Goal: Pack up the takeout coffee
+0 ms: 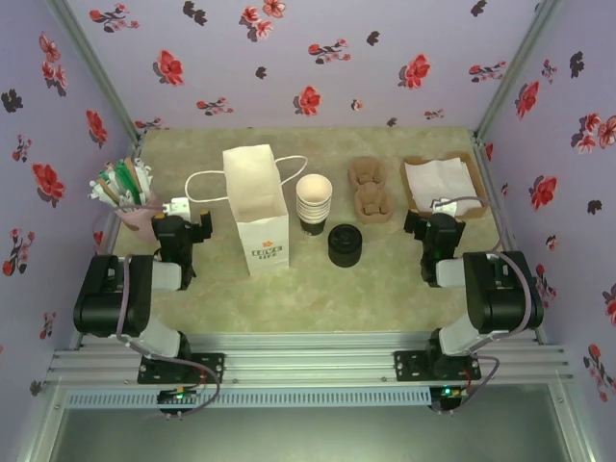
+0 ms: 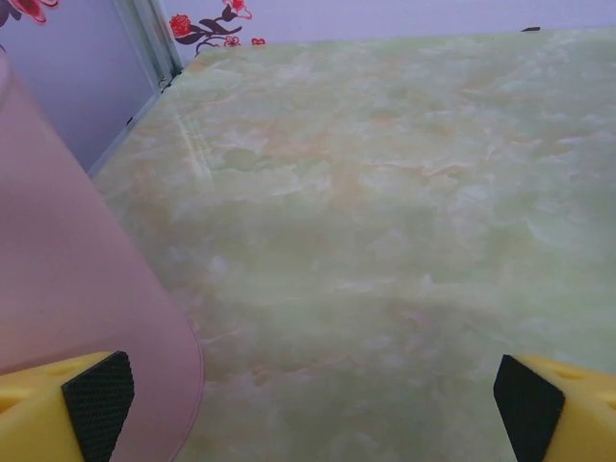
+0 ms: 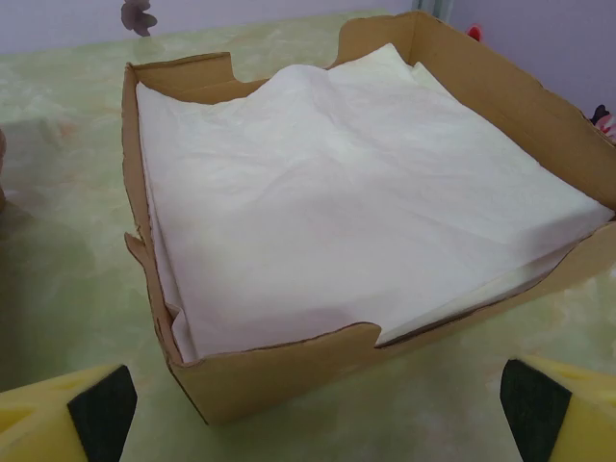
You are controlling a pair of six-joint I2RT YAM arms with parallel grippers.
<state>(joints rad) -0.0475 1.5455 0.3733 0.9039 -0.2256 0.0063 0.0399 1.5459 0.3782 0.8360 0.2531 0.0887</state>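
Takeout coffee is, by our reading, the short dark paper cup under a round black plastic lid (image 1: 345, 245), standing upright near the middle of the pale green marbled table (image 1: 289, 294). From above we cannot rule out that it is only a stack of lids. It sits just right of the tall white paper bag with cord handles (image 1: 255, 217) and just in front of the stack of nested cream-rimmed cups (image 1: 314, 200), apart from both. We judge it light if empty and tippy if filled. The paper wall is thin and would dent under a hard squeeze, and the plastic lid is slick and could pop off — so we would take it from the side, about mid-wall, and keep it upright. The left gripper (image 1: 183, 224) has its jaws spread wide with nothing between them, close beside the pink plastic cup of straws and stirrers (image 1: 130, 207). The right gripper (image 1: 435, 226), equally wide and empty, faces the brown cardboard tray of white napkins (image 3: 269, 385). The right arm is the nearer one, and bare table lies between it and the cup. The brown moulded-pulp cup carrier (image 1: 369, 190) stands farther back, out of that path. On the cup's left the room is tight, with the bag and the cup stack both near. The bag's mouth is high and looks narrow — the cup has to rise well above the rim, and the light bag may slide or tip if nudged.
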